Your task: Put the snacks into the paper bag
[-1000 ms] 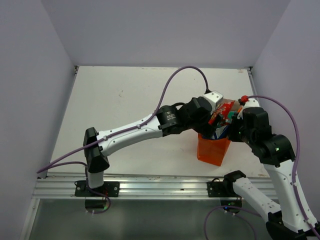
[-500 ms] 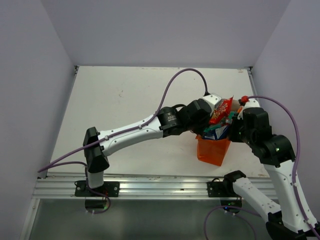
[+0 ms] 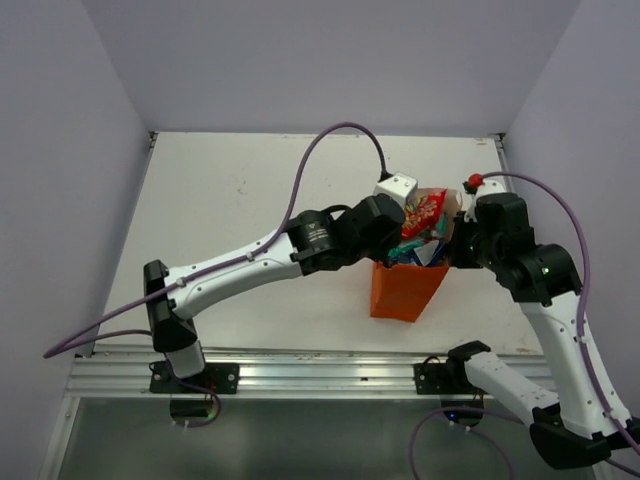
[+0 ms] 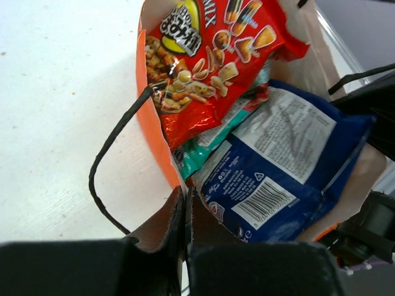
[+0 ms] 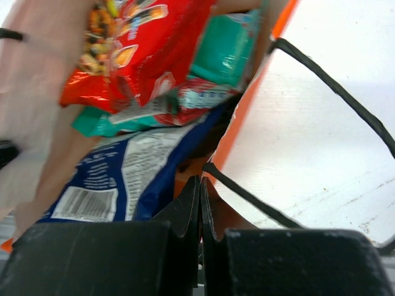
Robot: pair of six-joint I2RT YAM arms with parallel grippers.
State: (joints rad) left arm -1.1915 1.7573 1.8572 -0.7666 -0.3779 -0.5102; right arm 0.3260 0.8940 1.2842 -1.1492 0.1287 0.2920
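Snacks (image 3: pixel 425 215) are sitting crammed in the upright orange paper bag (image 3: pixel 405 292). We are seeing a glossy, crinkled red foil packet (image 4: pixel 210 55) poking out of the mouth, its long axis running away from the left pincer (image 4: pixel 185 200). A teal packet (image 4: pixel 197 154) and a blue-white packet (image 4: pixel 278 179) are slanting just beyond its fingertips. The left pincer is pinching the stiff paper rim beside a thin dark cord handle (image 4: pixel 114 148). The right pincer (image 5: pixel 200 188) is clamping the opposite rim.
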